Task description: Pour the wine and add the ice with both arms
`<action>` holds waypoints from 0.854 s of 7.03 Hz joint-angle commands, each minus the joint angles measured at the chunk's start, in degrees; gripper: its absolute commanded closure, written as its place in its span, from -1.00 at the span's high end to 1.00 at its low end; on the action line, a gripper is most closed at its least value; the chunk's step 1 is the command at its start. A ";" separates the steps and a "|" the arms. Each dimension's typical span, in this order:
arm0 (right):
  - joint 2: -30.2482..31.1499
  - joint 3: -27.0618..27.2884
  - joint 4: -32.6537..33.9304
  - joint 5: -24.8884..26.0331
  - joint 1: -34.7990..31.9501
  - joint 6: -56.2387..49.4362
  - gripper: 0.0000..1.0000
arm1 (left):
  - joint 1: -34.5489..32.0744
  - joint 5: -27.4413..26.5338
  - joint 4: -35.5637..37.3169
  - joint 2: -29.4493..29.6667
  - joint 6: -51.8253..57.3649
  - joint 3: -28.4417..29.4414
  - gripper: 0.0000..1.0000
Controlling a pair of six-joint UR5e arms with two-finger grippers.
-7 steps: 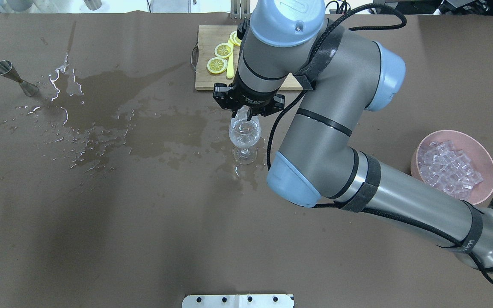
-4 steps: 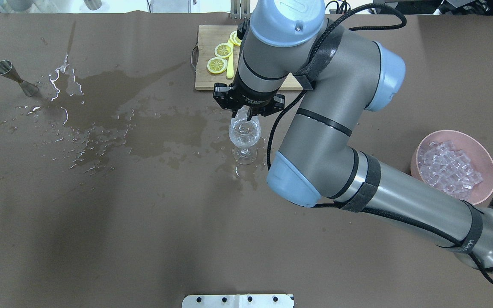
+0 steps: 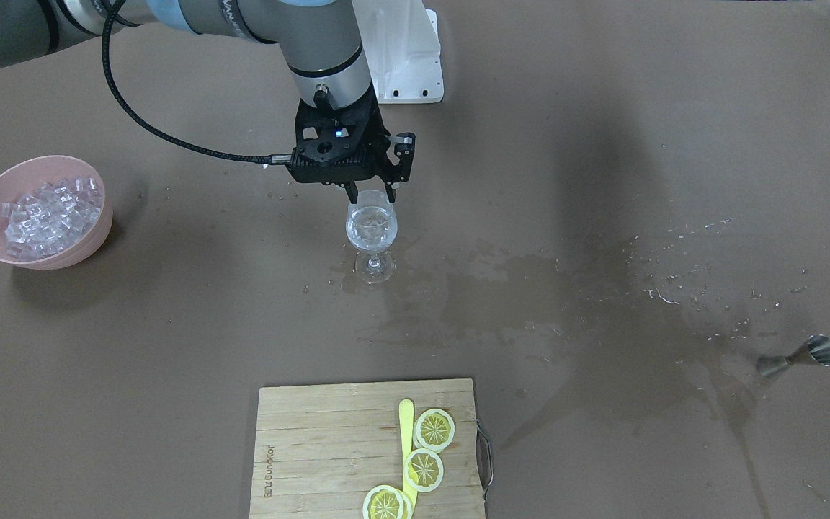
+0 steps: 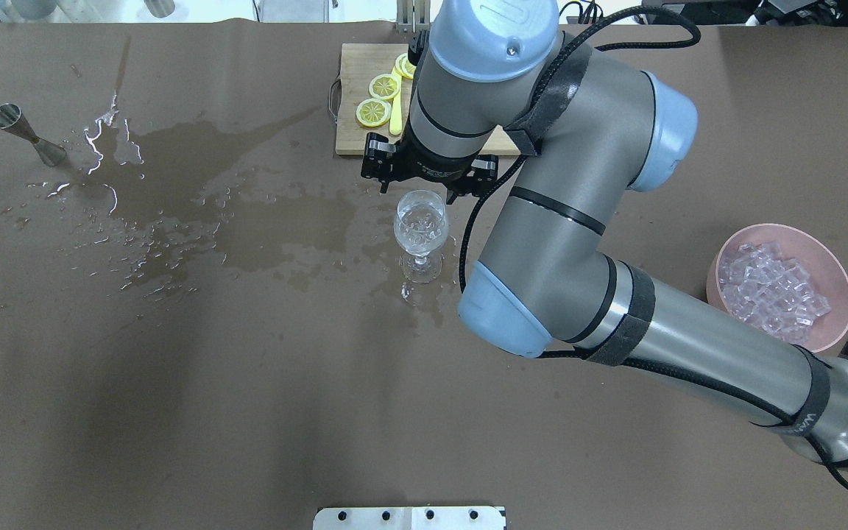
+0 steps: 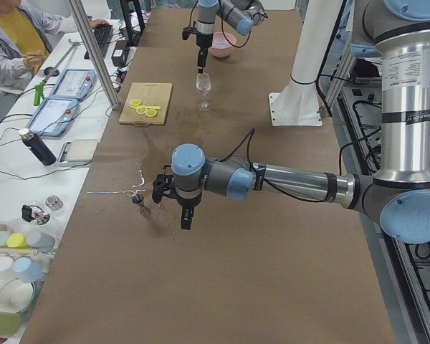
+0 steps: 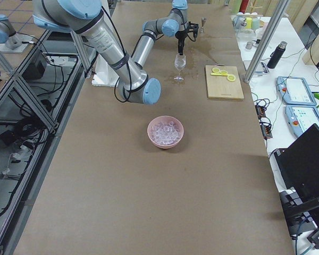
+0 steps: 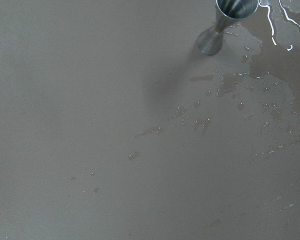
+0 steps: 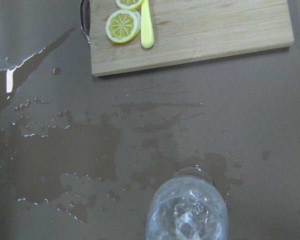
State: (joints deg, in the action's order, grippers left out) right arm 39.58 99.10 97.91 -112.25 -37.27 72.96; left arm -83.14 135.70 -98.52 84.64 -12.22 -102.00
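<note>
Two arms showed. The right arm [image 4: 578, 221] reached from the lower right of the overhead view to its upper middle. There the right gripper [image 3: 372, 194] hung directly over the wine glass [image 3: 371, 231], its jaws spread wider than the rim and holding nothing. The fingertips [image 3: 352, 193] sat about level with the rim, one on each side, and seemed clear of the glass.

The glass stood upright on the brown table [image 4: 247, 405], in the centre of the front-facing view. Its foot was at the edge of a wet patch. A few cubes of ice [image 8: 187, 222] lay inside it. Whether any wine lay among them could not be told, since the contents were all clear.

The rest of the ice [image 4: 770, 291] filled a pink bowl [image 3: 98, 234] at the right edge of the overhead view, well apart from the glass.

The spilled liquid [image 4: 196, 169] spread leftward from the glass toward a steel jigger [image 4: 26, 134], upright at the upper left.

The left arm [image 5: 294, 183] stretched across the middle of the left side view. The left gripper [image 5: 183, 218] hung above the table near the jigger — how its jaws stood could not be told.

A wooden cutting board [image 3: 314, 447] lay at the bottom of the front-facing view. It carried lemon slices [image 3: 434, 429] and a yellow stick [image 3: 406, 432].
</note>
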 commanded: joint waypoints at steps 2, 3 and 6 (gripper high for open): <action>2.59 2.14 0.35 -0.68 -1.04 -1.06 0.97 | 0.00 0.00 0.00 0.00 0.00 -0.13 0.96; 9.22 7.81 0.27 -1.38 -3.14 -3.41 0.97 | 0.00 0.00 0.00 0.00 0.00 -0.21 0.96; 26.72 12.34 0.00 -11.56 -19.36 -31.80 0.98 | 0.00 -0.09 0.09 0.44 0.00 -0.04 0.96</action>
State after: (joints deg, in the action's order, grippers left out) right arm 59.15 110.35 98.14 -119.97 -49.52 53.85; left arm -83.15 135.64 -98.45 84.88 -12.22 -102.08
